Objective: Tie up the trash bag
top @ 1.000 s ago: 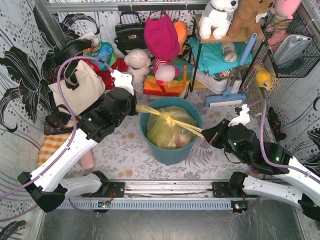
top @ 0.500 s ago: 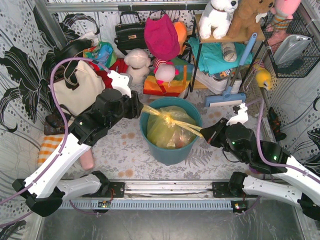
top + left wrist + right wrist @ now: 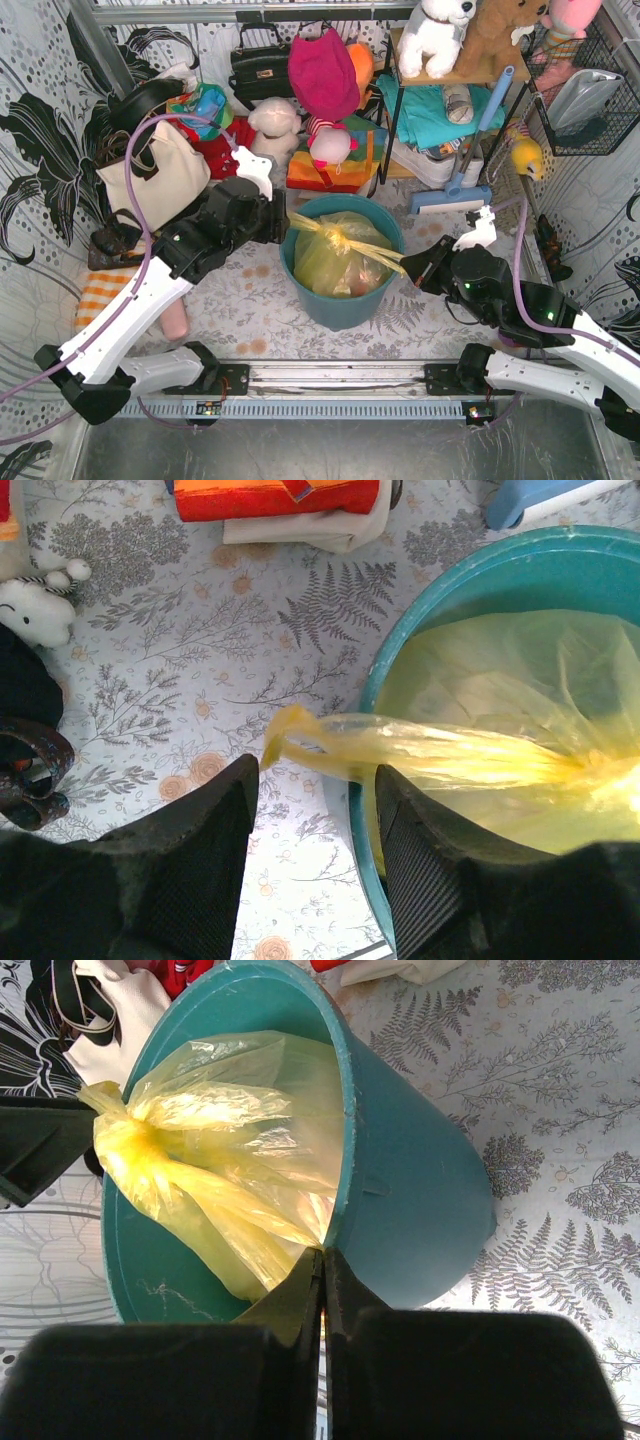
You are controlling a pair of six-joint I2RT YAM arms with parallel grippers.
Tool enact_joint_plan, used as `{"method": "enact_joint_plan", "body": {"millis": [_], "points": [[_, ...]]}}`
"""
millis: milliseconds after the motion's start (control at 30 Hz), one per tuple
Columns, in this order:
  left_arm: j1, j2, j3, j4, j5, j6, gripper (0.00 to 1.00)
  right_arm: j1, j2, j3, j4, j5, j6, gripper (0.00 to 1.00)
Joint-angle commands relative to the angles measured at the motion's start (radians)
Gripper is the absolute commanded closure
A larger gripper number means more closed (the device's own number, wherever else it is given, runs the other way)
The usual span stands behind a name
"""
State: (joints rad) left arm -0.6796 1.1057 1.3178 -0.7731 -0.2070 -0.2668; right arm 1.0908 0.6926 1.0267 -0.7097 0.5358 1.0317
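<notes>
The yellow trash bag [image 3: 335, 262] sits inside the teal bucket [image 3: 345, 310], gathered at a knot [image 3: 336, 238] with two twisted tails running out left and right. My left gripper [image 3: 280, 222] hangs open at the bucket's left rim. In the left wrist view the left tail [image 3: 310, 738] lies loose just past the open gripper [image 3: 315, 815], touching neither finger. My right gripper [image 3: 415, 270] stands off the bucket's right rim. The right wrist view shows it [image 3: 322, 1260] shut on the right tail of the trash bag [image 3: 200, 1150], which runs taut to the knot.
A cream tote bag [image 3: 160, 180] and an orange striped cloth [image 3: 100, 295] lie at the left. Behind the bucket are plush toys [image 3: 275, 120], a black handbag [image 3: 260, 68], a folded orange pile [image 3: 325, 168] and a shelf rack [image 3: 440, 120]. A blue squeegee [image 3: 450, 198] lies back right.
My left gripper has opened and let go of the bag's left tail, which now lies loose over the bucket rim. The right gripper has kept its hold and barely moved.
</notes>
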Motion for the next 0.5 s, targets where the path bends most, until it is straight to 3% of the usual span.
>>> {"method": "enact_joint_plan", "body": {"millis": [0, 133, 467], "points": [[0.002, 0.017, 0.011, 0.042, -0.041, 0.015, 0.39, 0.006, -0.014, 0.006, 0.031, 0.015, -0.015, 1.0], [0.005, 0.023, 0.01, 0.103, -0.04, 0.009, 0.32, 0.006, -0.009, 0.01, 0.031, 0.013, -0.019, 1.0], [0.002, 0.023, 0.037, 0.151, -0.024, -0.003, 0.32, 0.006, -0.016, 0.009, 0.033, 0.018, -0.022, 1.0]]}}
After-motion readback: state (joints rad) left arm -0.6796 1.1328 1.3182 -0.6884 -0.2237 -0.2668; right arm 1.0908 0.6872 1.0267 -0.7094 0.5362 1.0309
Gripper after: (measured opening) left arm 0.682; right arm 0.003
